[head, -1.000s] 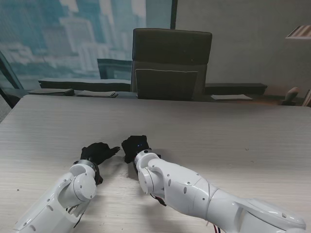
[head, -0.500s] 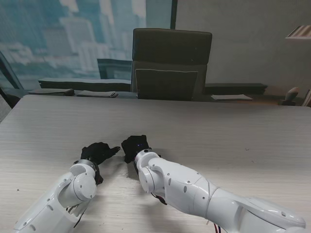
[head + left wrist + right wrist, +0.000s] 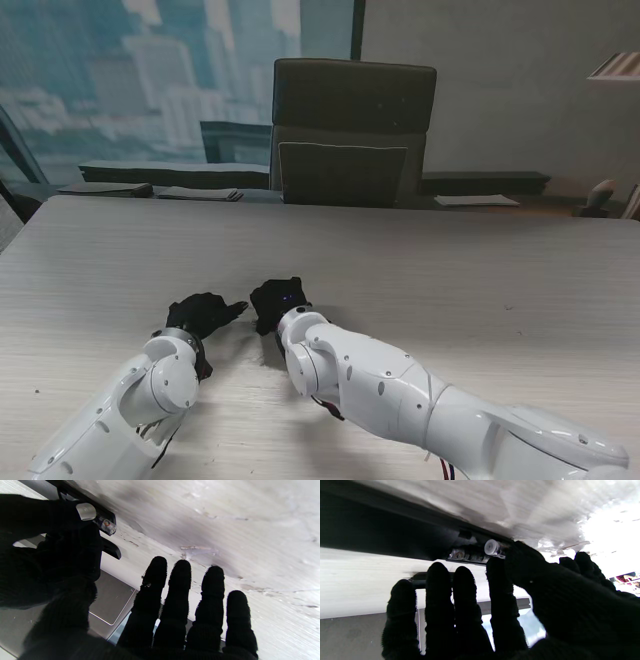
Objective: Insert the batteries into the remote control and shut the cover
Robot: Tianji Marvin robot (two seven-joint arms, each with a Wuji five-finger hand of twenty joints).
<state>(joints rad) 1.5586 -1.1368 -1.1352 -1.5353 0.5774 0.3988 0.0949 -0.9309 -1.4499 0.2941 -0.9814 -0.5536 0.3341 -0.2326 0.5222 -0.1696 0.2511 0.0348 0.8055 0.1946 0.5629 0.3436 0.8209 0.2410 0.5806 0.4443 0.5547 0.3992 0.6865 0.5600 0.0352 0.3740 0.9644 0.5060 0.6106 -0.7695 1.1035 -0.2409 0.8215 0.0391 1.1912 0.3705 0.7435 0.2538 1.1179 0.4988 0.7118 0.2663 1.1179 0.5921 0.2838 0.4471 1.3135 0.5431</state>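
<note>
1. Table (image 3: 480, 270): pale wood-grain top, broad and matte.
2. Right hand (image 3: 277, 301), black knit glove; four fingers (image 3: 437, 585) straight, thumb pressed at the remote's end; whether it grips, I cannot tell.
3. Left hand (image 3: 203, 313), same glove; fingers (image 3: 181, 580) straight and slightly spread, grasping nothing visible.
4. Remote control (image 3: 407, 535): long black bar between the hands; batteries in the open compartment at its end; its heading on the table I cannot tell.

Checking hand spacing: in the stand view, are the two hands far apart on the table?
No, the left hand and right hand sit close together.
</note>
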